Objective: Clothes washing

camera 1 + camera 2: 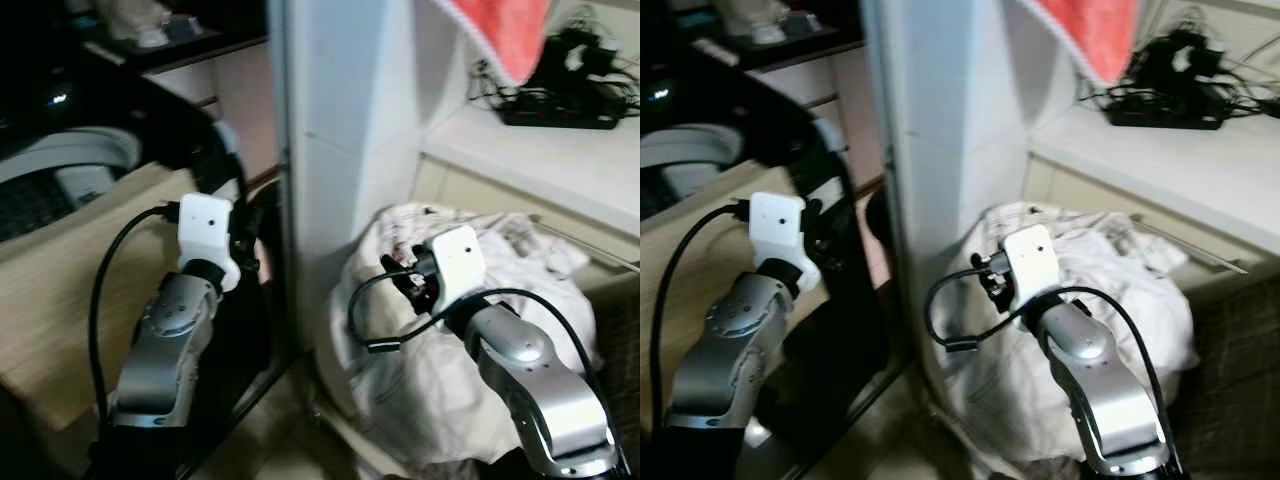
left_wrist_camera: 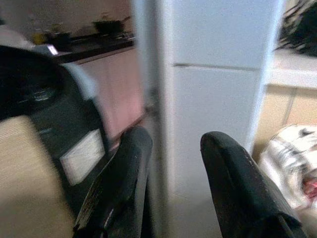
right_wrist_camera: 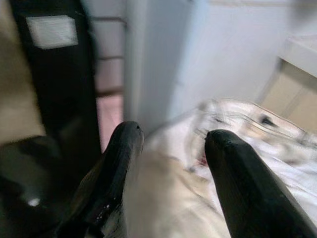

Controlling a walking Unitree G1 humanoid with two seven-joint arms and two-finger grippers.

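Note:
A heap of white, patterned clothes [image 1: 400,380] lies low on the right, beside a white pillar [image 1: 340,130]. My right gripper [image 3: 173,134] hangs just above the heap's near left side, open, with nothing between its fingers [image 3: 124,148]. On the left stands the black washing machine [image 1: 60,160], its grey drum ring visible from above. My left gripper [image 2: 176,141] is open and holds nothing, raised in the gap between the machine and the pillar. The views are blurred.
A beige panel [image 1: 60,300] lies in front of the machine at the lower left. A pale shelf [image 1: 560,160] at the right carries black cables [image 1: 560,105]. A red cloth [image 1: 500,30] hangs above it. A dark basket wall [image 1: 1230,350] borders the heap.

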